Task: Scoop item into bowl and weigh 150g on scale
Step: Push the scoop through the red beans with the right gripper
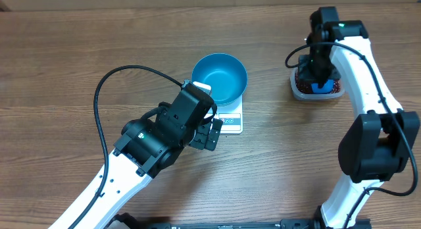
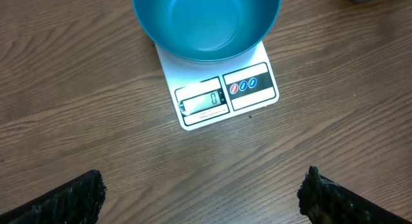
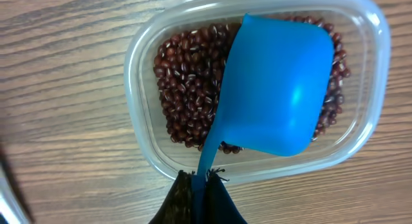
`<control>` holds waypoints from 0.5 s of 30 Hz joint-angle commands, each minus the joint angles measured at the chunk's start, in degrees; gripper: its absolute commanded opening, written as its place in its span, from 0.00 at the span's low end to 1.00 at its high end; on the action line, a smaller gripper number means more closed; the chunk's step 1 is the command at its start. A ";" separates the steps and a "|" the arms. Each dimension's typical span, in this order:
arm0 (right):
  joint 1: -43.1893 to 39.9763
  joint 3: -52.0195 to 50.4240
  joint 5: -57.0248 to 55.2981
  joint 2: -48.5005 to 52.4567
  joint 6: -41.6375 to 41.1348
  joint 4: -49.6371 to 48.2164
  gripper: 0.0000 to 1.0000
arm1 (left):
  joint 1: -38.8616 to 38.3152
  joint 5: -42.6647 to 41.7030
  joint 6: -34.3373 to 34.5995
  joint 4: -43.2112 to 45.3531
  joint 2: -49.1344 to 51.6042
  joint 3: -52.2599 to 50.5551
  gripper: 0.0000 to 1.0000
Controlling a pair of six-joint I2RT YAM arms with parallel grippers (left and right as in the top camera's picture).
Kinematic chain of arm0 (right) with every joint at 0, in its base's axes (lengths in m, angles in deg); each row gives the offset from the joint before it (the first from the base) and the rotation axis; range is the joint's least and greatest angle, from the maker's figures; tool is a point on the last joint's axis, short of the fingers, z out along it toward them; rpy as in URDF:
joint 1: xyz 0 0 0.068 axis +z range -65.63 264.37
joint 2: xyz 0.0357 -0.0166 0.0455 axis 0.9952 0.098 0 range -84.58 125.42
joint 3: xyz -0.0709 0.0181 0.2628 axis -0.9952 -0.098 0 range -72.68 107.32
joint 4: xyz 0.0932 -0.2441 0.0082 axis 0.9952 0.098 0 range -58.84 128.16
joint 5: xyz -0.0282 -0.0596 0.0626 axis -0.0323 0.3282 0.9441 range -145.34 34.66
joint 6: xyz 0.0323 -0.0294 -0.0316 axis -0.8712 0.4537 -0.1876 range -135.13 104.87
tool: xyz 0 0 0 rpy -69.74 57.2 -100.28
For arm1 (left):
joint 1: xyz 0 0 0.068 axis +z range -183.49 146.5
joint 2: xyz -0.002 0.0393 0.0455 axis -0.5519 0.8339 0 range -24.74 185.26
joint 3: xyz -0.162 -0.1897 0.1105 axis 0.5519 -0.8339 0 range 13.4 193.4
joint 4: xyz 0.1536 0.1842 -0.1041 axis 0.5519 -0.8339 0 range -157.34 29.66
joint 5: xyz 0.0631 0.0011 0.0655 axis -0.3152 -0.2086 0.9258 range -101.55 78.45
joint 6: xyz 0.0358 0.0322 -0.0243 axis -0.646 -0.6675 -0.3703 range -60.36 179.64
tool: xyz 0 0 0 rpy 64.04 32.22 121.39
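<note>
The empty blue bowl point(image 1: 220, 77) point(image 2: 207, 23) stands on the white scale point(image 1: 231, 121) point(image 2: 248, 98). My left gripper point(image 1: 212, 131) point(image 2: 205, 195) is open just in front of the scale, with only bare table between its fingers. At the right, small dark red-brown beans point(image 3: 188, 89) point(image 1: 301, 83) lie in a clear tub point(image 1: 295, 88) point(image 3: 143, 130). My right gripper point(image 3: 203, 197) point(image 1: 321, 76) is shut on the handle of a small blue scoop point(image 3: 278, 85) point(image 1: 322, 87), whose underside faces the wrist camera above the beans.
Wooden table point(image 1: 66, 71) all round. A black cable point(image 1: 125, 74) loops over the table left of the bowl. The right arm point(image 1: 368, 91) reaches along the right side.
</note>
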 commanded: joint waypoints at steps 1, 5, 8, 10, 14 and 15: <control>-1.79 -0.04 3.04 1.05 0.94 0.15 0.04 | 0.37 -0.11 0.15 0.20 -0.81 0.22 1.00; -1.84 0.07 3.02 1.03 1.31 0.94 0.04 | 0.37 -0.11 0.15 0.20 -0.81 0.22 1.00; -1.84 0.09 3.04 1.03 1.29 1.57 0.04 | 0.37 -0.11 0.13 0.20 -0.81 0.22 1.00; -1.84 0.13 3.04 1.03 1.29 2.05 0.04 | 0.37 -0.11 0.15 0.20 -0.81 0.22 1.00; -1.84 0.15 3.39 0.52 1.29 2.84 0.04 | 0.37 -0.11 0.13 0.20 -0.81 0.22 1.00; -1.84 0.20 3.80 0.35 1.29 2.86 0.04 | 0.37 -0.11 0.13 0.20 -0.81 0.22 1.00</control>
